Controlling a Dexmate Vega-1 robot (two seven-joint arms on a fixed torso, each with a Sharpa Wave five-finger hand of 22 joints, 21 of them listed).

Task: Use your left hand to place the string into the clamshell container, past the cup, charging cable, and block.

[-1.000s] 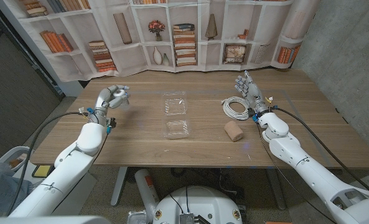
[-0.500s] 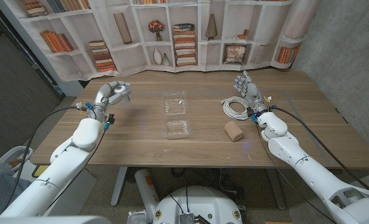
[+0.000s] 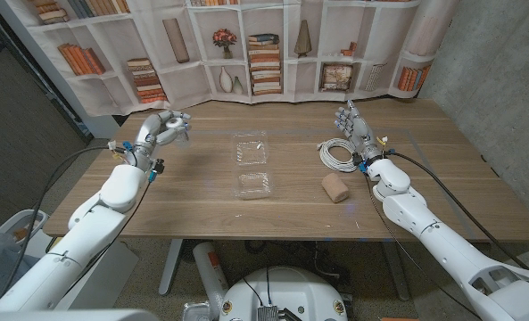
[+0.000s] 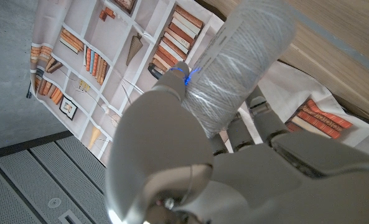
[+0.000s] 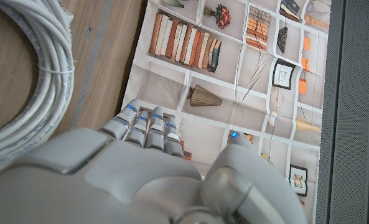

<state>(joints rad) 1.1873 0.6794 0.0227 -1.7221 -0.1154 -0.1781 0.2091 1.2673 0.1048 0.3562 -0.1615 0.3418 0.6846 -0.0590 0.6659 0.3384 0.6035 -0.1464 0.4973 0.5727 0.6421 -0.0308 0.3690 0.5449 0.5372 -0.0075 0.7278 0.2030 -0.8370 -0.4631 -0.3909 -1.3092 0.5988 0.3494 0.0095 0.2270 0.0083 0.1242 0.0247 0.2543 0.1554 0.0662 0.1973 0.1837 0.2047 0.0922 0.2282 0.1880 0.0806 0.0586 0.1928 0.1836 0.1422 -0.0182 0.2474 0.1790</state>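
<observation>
The left hand [image 3: 163, 130] grips the spool of string [image 4: 237, 62] above the table's [image 3: 193, 209] left edge; the open clamshell container [image 3: 252, 161] lies rightward, mid-table. The right hand [image 3: 355, 123] stands open beside the cable [image 3: 336, 154].

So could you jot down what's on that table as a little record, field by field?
left robot hand: raised over the table's left side, gripping a pale spool of string
right robot hand: holds nothing, fingers extended, beside the coiled white cable
clear plastic clamshell container: open, mid-table
tan cylindrical block: lying near the cable
wooden table: backed by a bookshelf-print curtain
</observation>
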